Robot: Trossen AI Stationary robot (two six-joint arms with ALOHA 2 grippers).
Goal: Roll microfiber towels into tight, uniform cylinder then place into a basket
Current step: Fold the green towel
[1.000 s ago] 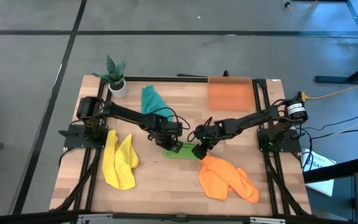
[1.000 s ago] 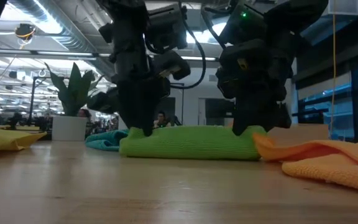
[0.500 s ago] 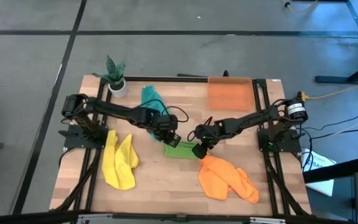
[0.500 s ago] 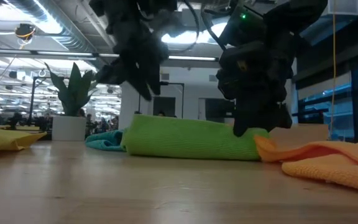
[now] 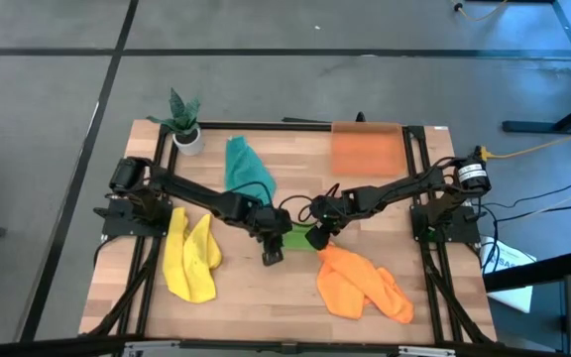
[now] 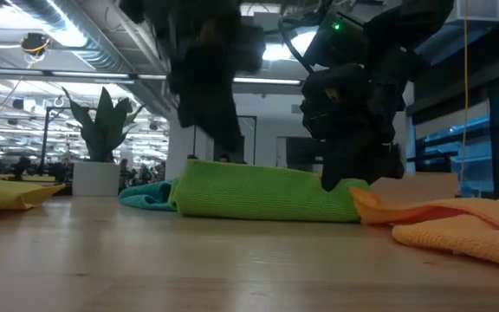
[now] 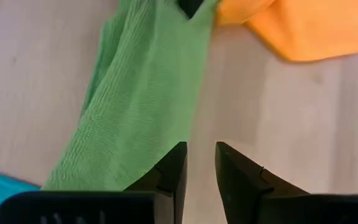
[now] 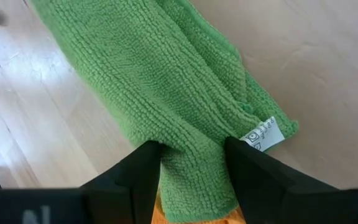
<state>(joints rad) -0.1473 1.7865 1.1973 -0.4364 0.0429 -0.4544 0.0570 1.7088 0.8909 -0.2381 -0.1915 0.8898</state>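
The bright green towel (image 6: pixel 258 192) lies on the table's middle as a loose, flattened roll, seen also in the high view (image 5: pixel 294 238). My right gripper (image 5: pixel 315 241) holds its right end, next to the orange towel (image 5: pixel 365 285). My left gripper (image 5: pixel 271 255) hangs above the table just near-side of the roll's left end; its fingers (image 7: pixel 229 171) stand a narrow gap apart with only bare wood between them. The yellow towel (image 5: pixel 190 260) lies at the left and the teal towel (image 5: pixel 246 167) at the back. The basket (image 5: pixel 367 149) stands far right. My right gripper pinches the green roll near its right end (image 8: pixel 194 134) between its two fingers (image 8: pixel 143 167), one on each long side, just beside the white label (image 8: pixel 263 133). The fingers slant down from the right and lie across the roll. The roll rests on the table.
A potted plant (image 5: pixel 184 124) stands at the far left corner. The orange towel's edge (image 6: pixel 379 208) lies against the roll's right end. Bare wood shows along the near edge between the yellow and orange towels.
My left gripper has lifted off the green roll's left end, risen, rolled its wrist and moved toward the table's near edge. The roll's left end has puffed up higher since; its right end has stayed under my still right gripper.
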